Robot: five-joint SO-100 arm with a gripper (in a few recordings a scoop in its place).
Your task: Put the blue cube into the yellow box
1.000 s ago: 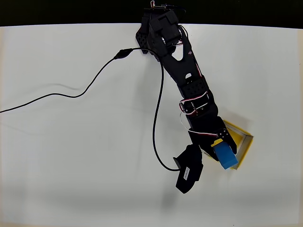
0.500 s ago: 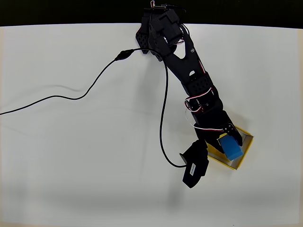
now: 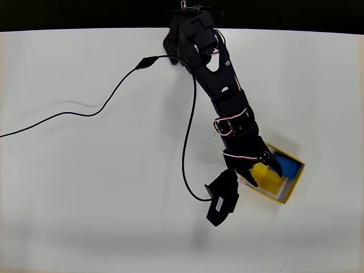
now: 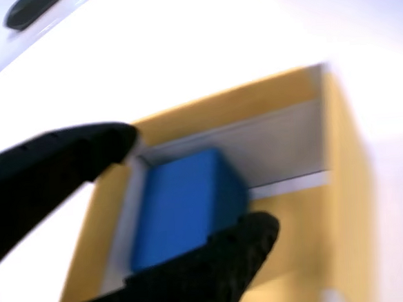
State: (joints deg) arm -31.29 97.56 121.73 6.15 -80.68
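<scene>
Jaws are spread apart on your black gripper (image 3: 264, 169), and the small bright-blue cube (image 3: 288, 166) sits loose inside the square yellow box (image 3: 282, 196) at the lower right of the overhead view, so lift straight up without bumping the box wall.

Plain white table (image 3: 85, 187) takes up pretty much everything in the overhead view, lit bright and even, soft shadows here and there. Past its far edge there's just a black strip (image 3: 85, 14).
</scene>
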